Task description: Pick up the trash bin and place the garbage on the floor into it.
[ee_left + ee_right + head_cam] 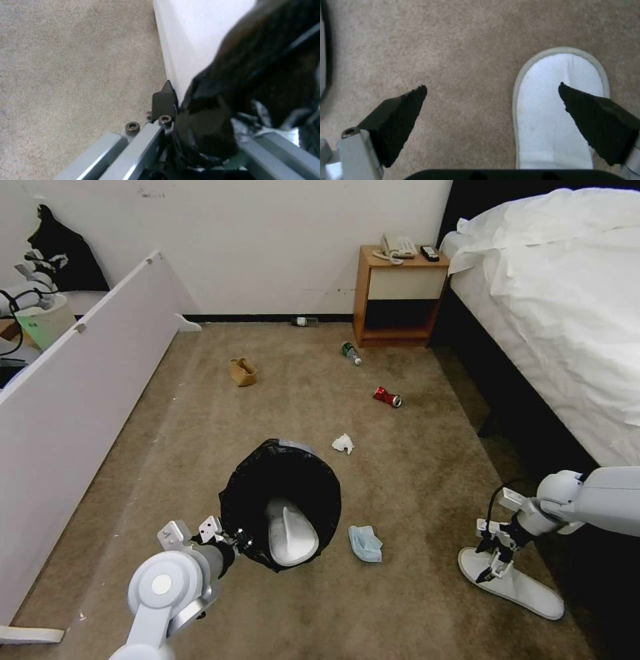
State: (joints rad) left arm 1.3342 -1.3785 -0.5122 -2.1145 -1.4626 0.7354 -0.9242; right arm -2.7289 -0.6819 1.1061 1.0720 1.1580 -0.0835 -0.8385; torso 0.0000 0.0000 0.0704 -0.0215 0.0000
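Beige-brown short-pile carpet floor carries scattered litter. The small round white plastic trash bin lined with a black bag is tilted toward the camera, one white slipper inside it. The left gripper is clamped on the bin's bag-covered rim at its near-left side. The right gripper hovers low over a second white slipper near the bed, fingers spread wide, one pad above the toe. A blue face mask lies just beside the bin; white tissue and red can lie farther off.
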